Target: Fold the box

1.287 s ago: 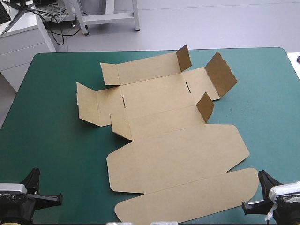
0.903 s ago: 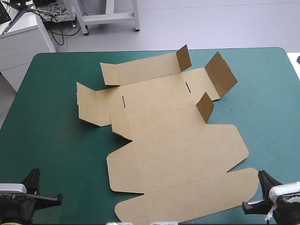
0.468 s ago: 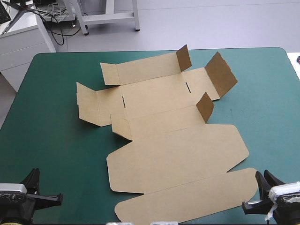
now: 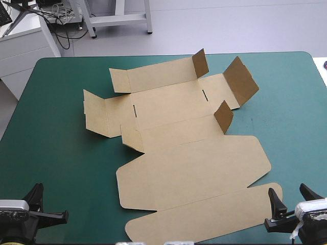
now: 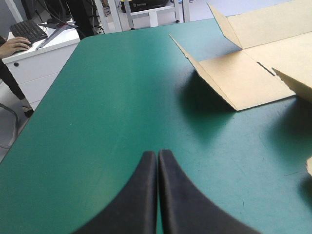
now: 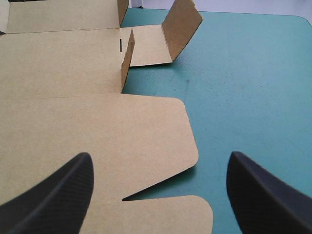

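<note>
**Box flat and unfolded mid-surface; left hand closed, right hand wide open**

The box (image 4: 168, 102) is a cut brown sheet, lying opened out across the middle of the surface (image 4: 51, 127), which has a teal-green cover. The base panel is flat, with two short slots (image 4: 134, 111) cut in it. Three small flaps at the right end stand up: one far (image 4: 200, 62), one at the far right (image 4: 241, 80), one nearer (image 4: 224, 116). The left-end flaps are only part raised. The big lid panel (image 4: 194, 171) lies flat on the near side. The rounded tuck flap (image 4: 204, 217) is nearest, close to the near edge.

The right hand (image 4: 286, 190) is at the near right corner, just beside the tuck flap's right end. Its black fingers are spread wide and hold nothing. In the right wrist view one finger is over the board and the other over bare cover.

The left hand (image 5: 157, 153) is at the near left corner, well apart from the box. Its fingers are pressed together to a point, with nothing between them and bare cover ahead.
</note>
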Available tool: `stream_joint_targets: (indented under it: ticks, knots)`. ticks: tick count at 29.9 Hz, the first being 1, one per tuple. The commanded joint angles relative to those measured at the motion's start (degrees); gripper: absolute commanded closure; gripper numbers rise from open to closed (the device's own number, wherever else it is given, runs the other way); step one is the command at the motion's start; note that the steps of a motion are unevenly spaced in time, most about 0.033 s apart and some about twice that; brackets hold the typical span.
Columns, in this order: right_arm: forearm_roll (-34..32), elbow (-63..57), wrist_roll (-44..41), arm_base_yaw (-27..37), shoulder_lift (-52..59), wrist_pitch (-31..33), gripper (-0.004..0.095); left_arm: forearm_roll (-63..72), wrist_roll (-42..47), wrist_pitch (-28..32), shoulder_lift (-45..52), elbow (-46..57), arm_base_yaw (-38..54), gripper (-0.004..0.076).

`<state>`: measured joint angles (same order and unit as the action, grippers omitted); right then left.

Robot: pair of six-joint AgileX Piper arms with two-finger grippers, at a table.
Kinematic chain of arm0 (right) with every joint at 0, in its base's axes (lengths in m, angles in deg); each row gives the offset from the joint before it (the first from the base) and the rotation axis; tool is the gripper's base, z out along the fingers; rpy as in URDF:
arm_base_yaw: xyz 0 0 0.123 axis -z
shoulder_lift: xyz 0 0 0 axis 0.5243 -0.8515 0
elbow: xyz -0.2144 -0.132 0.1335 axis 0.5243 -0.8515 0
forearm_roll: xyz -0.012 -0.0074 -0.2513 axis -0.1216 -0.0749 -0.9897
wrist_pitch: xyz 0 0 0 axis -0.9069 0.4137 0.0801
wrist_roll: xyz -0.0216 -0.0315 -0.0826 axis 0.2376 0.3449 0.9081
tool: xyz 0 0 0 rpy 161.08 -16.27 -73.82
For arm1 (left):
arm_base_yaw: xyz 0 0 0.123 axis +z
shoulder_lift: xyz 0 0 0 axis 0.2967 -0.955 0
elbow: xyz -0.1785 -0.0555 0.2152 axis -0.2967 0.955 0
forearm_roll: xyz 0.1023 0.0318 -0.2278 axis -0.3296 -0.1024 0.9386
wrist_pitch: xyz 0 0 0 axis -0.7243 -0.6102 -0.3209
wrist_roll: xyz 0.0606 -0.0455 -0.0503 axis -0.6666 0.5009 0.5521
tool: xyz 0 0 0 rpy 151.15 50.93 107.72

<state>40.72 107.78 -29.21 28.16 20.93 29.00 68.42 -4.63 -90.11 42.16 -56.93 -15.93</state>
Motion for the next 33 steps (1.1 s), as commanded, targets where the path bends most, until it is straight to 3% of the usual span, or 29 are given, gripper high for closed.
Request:
stream_joint_targets:
  ticks: [1, 13, 27, 33]
  knots:
    - [-0.6, 1.9, -0.2, -0.4, 0.4, -4.0, 0.0195, 0.5, 0.1, 4.2, -0.2, -1.4, -0.1, 0.0734]
    - [0.7, 13.6, -0.2, -0.4, -21.4, -3.4, 0.0196, 0.5, 0.1, 4.2, -0.2, -1.4, -0.1, 0.0734]
    - [4.4, 44.4, 6.6, -0.4, -61.7, 8.1, 0.0196, 0.5, 0.1, 4.2, -0.2, -1.4, -0.1, 0.0734]
    - [12.3, 57.1, 11.0, -0.4, -76.1, 12.5, 0.0196, 0.5, 0.1, 4.2, -0.2, -1.4, -0.1, 0.0734]
